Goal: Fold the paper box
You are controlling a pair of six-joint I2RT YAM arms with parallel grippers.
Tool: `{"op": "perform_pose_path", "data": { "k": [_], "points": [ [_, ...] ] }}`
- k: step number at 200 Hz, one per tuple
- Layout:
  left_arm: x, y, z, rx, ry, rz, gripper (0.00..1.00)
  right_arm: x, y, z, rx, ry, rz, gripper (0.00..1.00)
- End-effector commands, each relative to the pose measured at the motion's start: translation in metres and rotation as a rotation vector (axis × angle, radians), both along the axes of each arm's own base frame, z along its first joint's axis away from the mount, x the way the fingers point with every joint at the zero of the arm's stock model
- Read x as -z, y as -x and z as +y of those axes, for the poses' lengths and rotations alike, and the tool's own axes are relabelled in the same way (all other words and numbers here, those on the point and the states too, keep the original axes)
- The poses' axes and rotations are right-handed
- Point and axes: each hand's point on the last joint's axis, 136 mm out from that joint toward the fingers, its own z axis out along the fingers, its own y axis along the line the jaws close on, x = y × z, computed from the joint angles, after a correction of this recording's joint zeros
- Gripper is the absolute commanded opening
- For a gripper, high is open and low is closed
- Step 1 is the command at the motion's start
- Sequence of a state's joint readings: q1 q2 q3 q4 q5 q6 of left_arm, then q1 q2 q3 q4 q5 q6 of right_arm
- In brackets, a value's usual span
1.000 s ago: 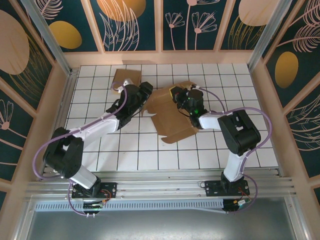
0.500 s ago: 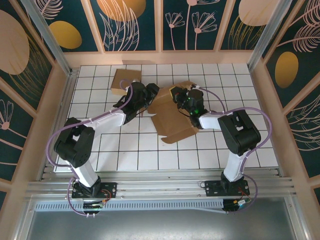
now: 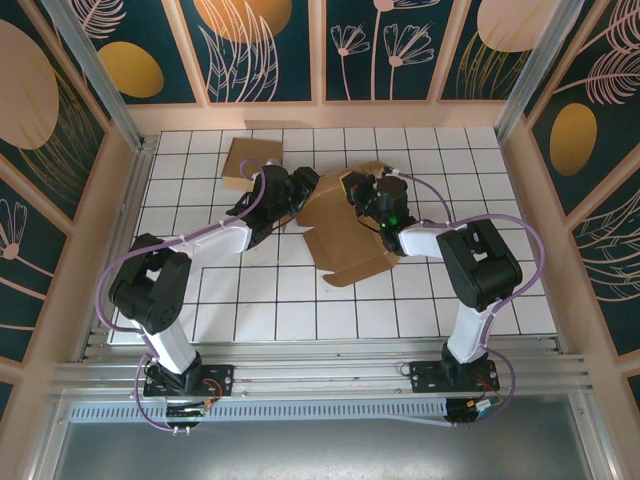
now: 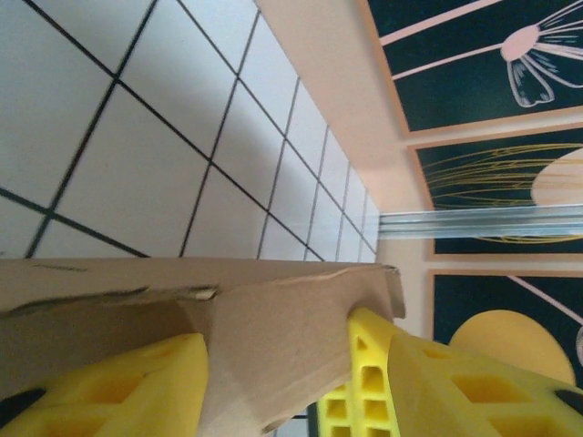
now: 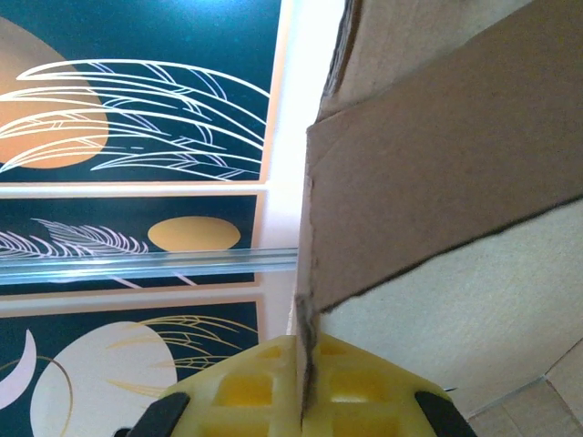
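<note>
Far along the bench [image 3: 260, 300], left hand [image 3: 300, 186] is part open at the cardboard's edge and right hand [image 3: 358, 190] pinches a paper box [image 3: 345, 245] flap, seemingly to crease it.

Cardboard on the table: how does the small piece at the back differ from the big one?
The small piece is compact and squarish; the big sheet sprawls with flaps. The small piece lies apart at the back; the big sheet is held at its edge by the right gripper. Both are plain brown cardboard.

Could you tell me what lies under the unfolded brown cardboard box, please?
The near part of the unfolded brown cardboard box lies on the white gridded tabletop. Anything else beneath it is hidden by the cardboard.
</note>
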State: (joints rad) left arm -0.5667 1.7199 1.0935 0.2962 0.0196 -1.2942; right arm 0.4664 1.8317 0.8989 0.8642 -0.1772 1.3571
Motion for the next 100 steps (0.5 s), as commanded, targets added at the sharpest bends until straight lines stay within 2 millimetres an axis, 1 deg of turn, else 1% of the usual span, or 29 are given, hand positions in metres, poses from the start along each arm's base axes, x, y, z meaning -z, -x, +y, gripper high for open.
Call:
{"op": "perform_pose_path", "data": {
  "k": [1,14,24,36,61,83,100],
  "points": [
    [-0.005,0.013,0.027,-0.043,-0.160,0.002,0.56,-0.001,0.002,0.004,-0.018,0.049,-0.001,0.00],
    [-0.012,0.016,0.035,-0.058,-0.184,-0.017,0.56,0.000,0.002,0.004,-0.019,0.050,0.001,0.00],
    [-0.013,0.018,0.034,-0.048,-0.180,-0.019,0.56,-0.001,0.002,0.005,-0.022,0.048,-0.001,0.00],
    [-0.012,0.018,0.028,-0.022,-0.175,-0.018,0.56,-0.002,0.002,0.006,-0.023,0.044,-0.002,0.00],
    [-0.001,0.013,0.017,0.010,-0.146,0.015,0.56,-0.004,0.001,0.008,-0.025,0.038,-0.001,0.00],
    [0.012,0.014,0.009,0.019,-0.096,0.058,0.57,-0.006,0.001,0.007,-0.025,0.045,-0.003,0.00],
    [0.014,0.013,0.005,0.022,-0.058,0.050,0.58,-0.006,0.001,0.008,-0.026,0.047,-0.003,0.00]
  ]
}}
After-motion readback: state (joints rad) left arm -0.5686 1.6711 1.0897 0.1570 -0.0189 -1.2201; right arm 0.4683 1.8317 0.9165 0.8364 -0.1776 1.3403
